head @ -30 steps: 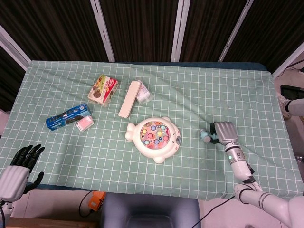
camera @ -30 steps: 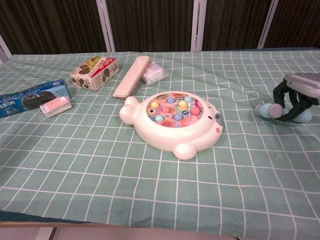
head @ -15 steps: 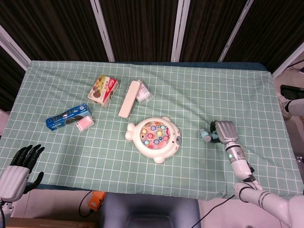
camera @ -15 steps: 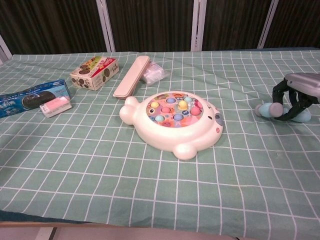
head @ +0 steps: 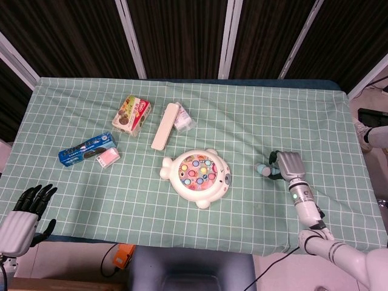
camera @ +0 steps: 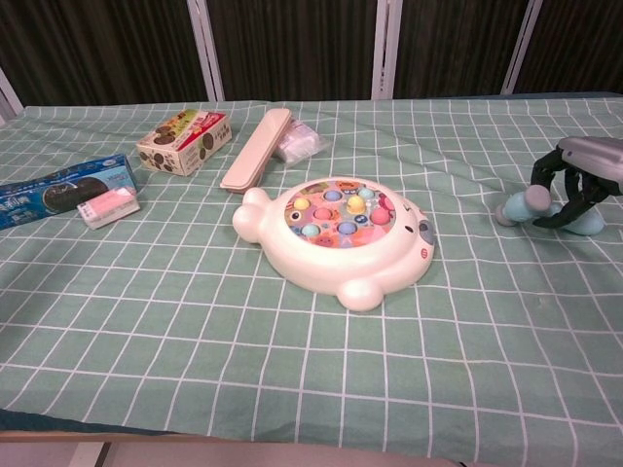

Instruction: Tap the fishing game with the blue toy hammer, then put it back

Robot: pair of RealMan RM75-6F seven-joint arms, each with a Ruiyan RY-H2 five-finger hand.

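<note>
Right hand: the right hand (head: 289, 165) (camera: 578, 167), fingers (camera: 545, 177) curled around the blue toy hammer (camera: 538, 206), has crept a little toward the counter's right edge and tipped up over the past second, the hammer's head riding slightly higher in the chest view than it did.
Hammer: near the right edge of the counter (head: 254, 115), well apart from the fishing game; whether it has fully left the cloth cannot be told (the lift, if it is one, is slight).
Fishing game: the fishing game (head: 197, 174) (camera: 340, 238) sits unmoved mid-counter, untapped.
Left hand: the left hand (head: 24, 209) hangs off the near left corner, fingers apart, holding nothing, as before.
Meaning: the grasp is still shifting; the carry across to the game is likely next.
</note>
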